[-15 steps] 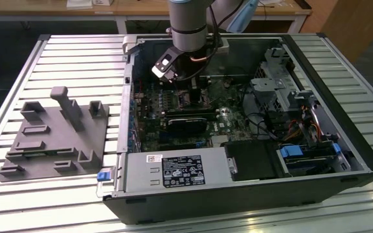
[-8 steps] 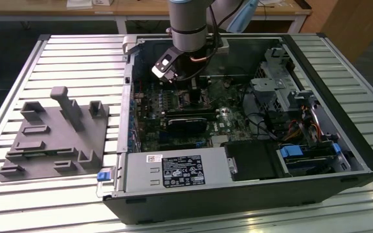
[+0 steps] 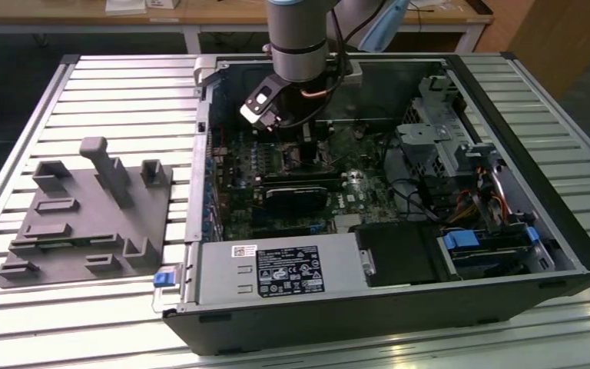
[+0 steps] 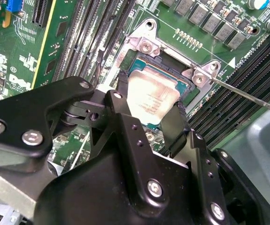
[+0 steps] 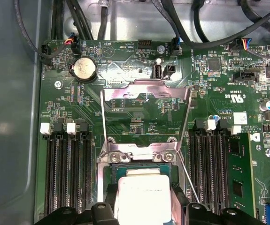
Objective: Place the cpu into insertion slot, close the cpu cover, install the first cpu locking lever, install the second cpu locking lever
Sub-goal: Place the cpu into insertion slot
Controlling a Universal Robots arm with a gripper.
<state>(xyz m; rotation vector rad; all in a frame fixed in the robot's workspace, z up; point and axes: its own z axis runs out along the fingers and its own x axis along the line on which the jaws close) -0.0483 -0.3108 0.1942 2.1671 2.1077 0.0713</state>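
Inside an open computer case (image 3: 377, 319), the robot's end effector (image 4: 152, 107) has its two fingers set wide apart on opposite edges of the cpu (image 4: 150, 96), holding it at the insertion slot (image 4: 156, 69). It may be seated or just above; the angle leaves this unclear. The cpu cover (image 5: 146, 89) stands swung open, and a thin locking lever (image 4: 247, 96) sticks out unlatched, so the cover and both levers remain to be done. The case lies on a slatted metal table (image 3: 120, 84) beside a grey fixture tray (image 3: 80, 223). A wooden bench (image 3: 70, 11) stands behind.
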